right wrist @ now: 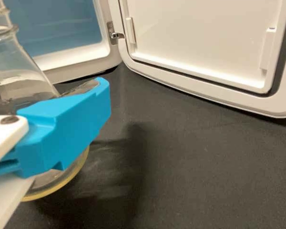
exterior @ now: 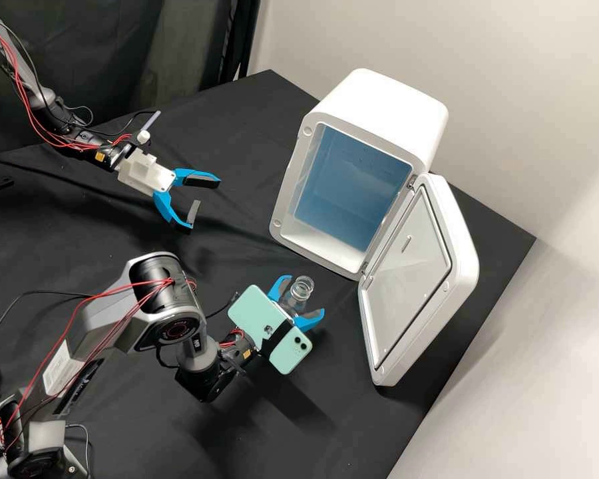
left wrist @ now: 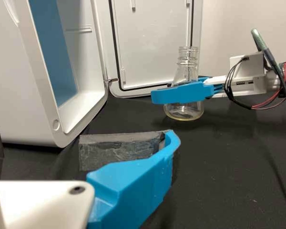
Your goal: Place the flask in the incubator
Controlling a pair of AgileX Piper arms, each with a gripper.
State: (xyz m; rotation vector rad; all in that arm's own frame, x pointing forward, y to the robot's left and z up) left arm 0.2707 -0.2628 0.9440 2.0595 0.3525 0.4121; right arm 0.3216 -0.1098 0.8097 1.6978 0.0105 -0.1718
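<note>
The desk is draped in matte black cloth. Farthest left, the left arm trails thin red wires along its dark grey body and ends in a blocky white plastic mount. The left jaws stand wide apart and hold nothing: two angular bright blue fingers, each faced with a flat dark pad of rough, slaty texture, hang above the cloth and point toward the incubator.

Nearer the camera, the right arm's rounded grey joint leads to a wrist that carries a smooth mint-green phone. The right jaws are clamped on the flask, with one chunky blue finger pressed against each side of its sloping wall. The flask is clear glass, conical, with a ridged, uncapped neck, and it stands upright with its round base on the cloth, just in front of the incubator's opening and beside the open door.

To the right sits the incubator, a glossy white box with softly rounded corners and a smooth pale blue cavity. Its door is swung fully open on the right, a flat white slab with a recessed inner panel and a raised rim
</note>
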